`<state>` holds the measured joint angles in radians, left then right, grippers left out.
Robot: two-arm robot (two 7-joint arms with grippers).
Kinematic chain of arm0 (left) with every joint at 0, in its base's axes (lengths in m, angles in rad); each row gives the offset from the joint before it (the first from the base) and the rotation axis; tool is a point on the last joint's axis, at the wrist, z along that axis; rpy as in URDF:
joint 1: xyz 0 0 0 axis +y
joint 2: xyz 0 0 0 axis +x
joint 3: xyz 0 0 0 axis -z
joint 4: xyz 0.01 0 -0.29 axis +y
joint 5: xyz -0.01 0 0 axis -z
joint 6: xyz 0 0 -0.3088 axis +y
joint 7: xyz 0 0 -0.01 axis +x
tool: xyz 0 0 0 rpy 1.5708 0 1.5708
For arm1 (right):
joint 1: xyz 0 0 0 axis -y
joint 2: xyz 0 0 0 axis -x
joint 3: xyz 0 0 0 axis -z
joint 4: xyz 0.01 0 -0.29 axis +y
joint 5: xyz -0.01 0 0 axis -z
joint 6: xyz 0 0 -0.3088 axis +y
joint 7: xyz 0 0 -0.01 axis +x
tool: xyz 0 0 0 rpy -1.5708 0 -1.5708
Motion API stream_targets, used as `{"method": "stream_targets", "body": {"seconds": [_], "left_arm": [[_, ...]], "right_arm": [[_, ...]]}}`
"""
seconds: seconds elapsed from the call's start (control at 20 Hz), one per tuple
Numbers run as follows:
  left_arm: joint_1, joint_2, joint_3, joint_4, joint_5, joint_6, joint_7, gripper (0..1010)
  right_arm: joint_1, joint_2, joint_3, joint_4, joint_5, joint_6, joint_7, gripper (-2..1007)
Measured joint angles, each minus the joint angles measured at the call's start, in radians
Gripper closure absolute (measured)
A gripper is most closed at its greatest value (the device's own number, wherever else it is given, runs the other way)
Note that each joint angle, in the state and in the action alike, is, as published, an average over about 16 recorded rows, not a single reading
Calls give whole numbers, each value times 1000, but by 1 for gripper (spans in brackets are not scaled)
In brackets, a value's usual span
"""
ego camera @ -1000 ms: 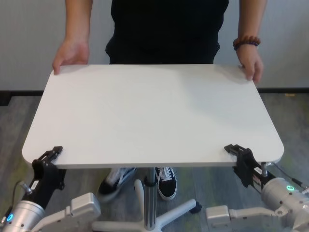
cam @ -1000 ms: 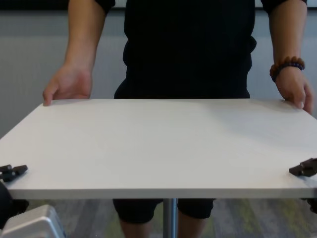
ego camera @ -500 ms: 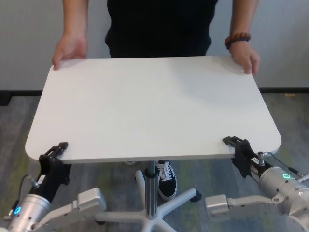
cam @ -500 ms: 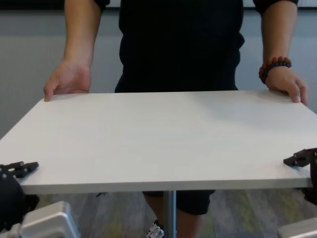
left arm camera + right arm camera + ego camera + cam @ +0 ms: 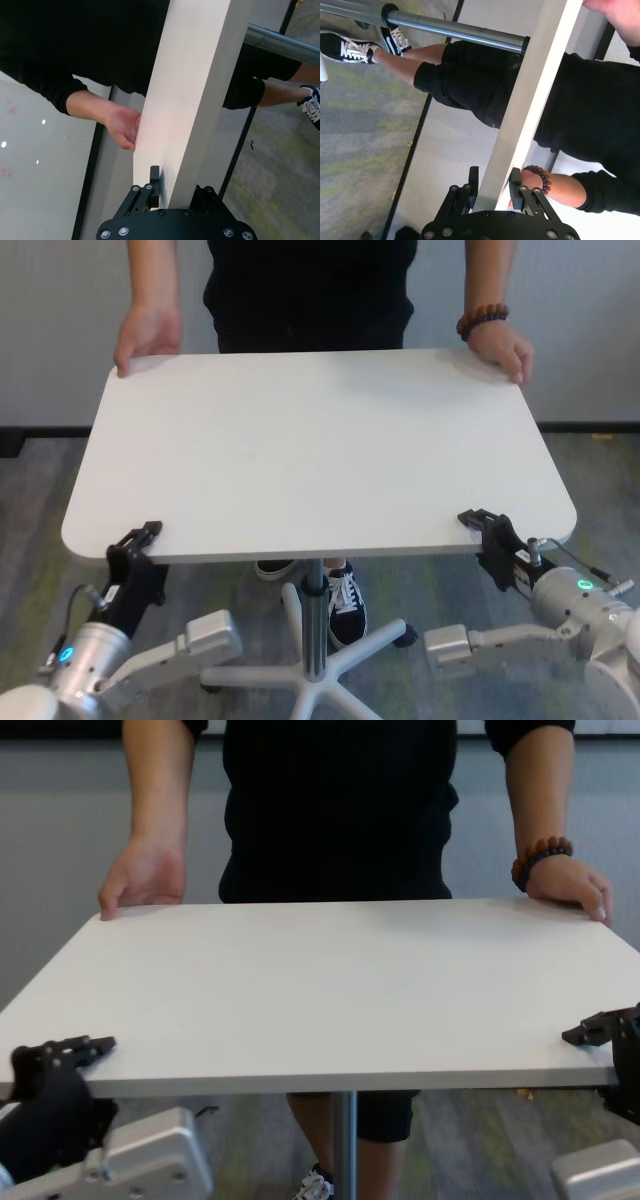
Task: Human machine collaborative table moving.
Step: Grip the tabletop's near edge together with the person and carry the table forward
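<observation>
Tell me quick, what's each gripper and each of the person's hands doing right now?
Left gripper: shut on the table, near edge.
Right gripper: shut on the table's near edge.
Human's hands: resting on the far corners.

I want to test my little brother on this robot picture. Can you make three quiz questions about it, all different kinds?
1. True or false: the left gripper and right gripper are both shut on the near edge of the table.
2. What is on the person's wrist? A) watch B) bead bracelet C) nothing
3. Fill in: the table stands on one grey ____.

Key: 1 true; 2 B; 3 pole.
</observation>
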<state>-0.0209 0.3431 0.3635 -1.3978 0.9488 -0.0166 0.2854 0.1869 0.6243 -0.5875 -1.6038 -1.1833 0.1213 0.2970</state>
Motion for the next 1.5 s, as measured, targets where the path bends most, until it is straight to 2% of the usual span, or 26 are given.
{"method": "stream_targets", "body": {"seconds": [0.35, 0.7, 1.05, 1.5], "left_arm": [[-78, -36, 38, 80, 11, 6, 17, 736], [-143, -66, 73, 161, 21, 7, 44, 736], [-191, -88, 102, 236, 29, 6, 74, 736], [-233, -112, 133, 310, 37, 6, 107, 736]], "right_arm": [[65, -13, -24, 74, 2, -31, -17, 667], [116, -31, -42, 149, 10, -54, -49, 667], [151, -49, -60, 217, 19, -65, -84, 667], [186, -63, -87, 292, 23, -79, -115, 667]]}}
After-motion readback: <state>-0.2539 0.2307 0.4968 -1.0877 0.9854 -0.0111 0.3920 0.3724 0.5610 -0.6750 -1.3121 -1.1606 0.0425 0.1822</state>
